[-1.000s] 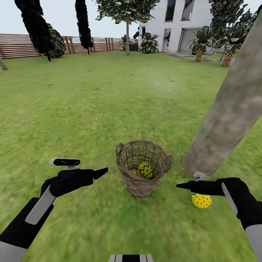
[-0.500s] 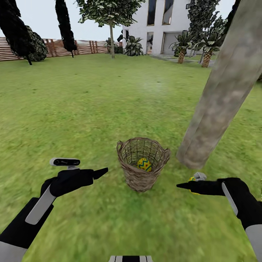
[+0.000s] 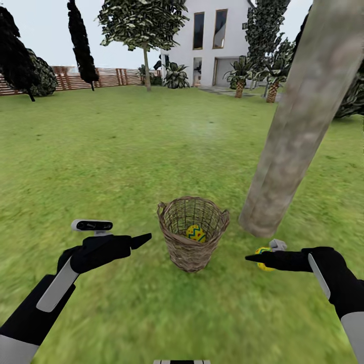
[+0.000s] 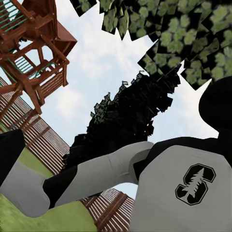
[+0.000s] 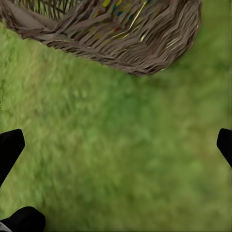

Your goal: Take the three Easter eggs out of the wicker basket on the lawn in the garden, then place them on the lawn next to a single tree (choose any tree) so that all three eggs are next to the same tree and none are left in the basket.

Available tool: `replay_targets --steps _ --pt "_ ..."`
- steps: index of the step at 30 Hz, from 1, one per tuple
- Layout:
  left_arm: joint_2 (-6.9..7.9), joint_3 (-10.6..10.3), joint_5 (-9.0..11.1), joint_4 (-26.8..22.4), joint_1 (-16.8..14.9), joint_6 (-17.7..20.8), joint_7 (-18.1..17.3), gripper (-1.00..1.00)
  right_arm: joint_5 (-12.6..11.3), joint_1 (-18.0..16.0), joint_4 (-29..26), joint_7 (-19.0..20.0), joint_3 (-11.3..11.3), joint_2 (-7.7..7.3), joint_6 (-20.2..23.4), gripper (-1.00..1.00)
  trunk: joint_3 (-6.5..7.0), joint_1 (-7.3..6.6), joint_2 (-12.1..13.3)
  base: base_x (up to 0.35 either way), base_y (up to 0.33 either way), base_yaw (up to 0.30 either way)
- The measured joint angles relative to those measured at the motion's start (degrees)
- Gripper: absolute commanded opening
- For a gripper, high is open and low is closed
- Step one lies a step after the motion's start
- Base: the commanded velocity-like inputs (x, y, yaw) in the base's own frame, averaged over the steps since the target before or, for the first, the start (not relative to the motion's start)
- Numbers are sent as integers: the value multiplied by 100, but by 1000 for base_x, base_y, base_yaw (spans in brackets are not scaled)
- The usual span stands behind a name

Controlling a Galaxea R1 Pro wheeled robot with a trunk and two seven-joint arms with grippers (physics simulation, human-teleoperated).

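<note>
Easter eggs were split between two places: one lay on the lawn [image 3: 126, 151] under the right pincer [image 3: 253, 258], a yellow egg [image 3: 262, 251] partly hidden behind the black fingers, and one zigzag-banded egg [image 3: 195, 233] sat low inside the wicker basket [image 3: 192, 253]. A third egg I could not find. The right pincer was spread wide, its two tips [image 5: 9, 147] far apart with only grass between them in the right wrist view, so it gripped nothing; my guess was that the egg lay there because it belonged beside the tree [image 3: 293, 126], whose base rose just beyond it. The left pincer [image 3: 144, 237] hung idle on the basket's other side; whether it was spread or pressed together I could not tell. The basket stood upright between the two arms, close to the trunk, which kept each carry short. Farther out were the fence [image 3: 108, 77], dark columnar trees [image 3: 81, 45] and the white house [image 3: 212, 45]
</note>
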Motion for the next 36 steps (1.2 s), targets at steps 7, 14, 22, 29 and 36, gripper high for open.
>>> replay_targets --steps 7,14,22,29,36 --pt "0 2 -5 0 0 0 0 100 1 3 0 0 0 -1 0 100 155 -18 9 0 0 0" --pt "0 2 -4 0 0 0 0 100 1 2 0 0 0 6 0 100 311 -36 19 0 0 0" --pt "22 2 4 2 0 0 -4 100 1 -1 -8 2 0 23 -6 100 488 -57 30 0 0 0" --pt "40 103 -3 148 0 -6 0 100 8 3 -9 0 7 40 -8 100 643 -75 39 0 0 0" --pt "58 534 -26 1078 0 -16 13 100 65 0 -299 -53 27 49 13 100 790 -131 126 0 0 0"
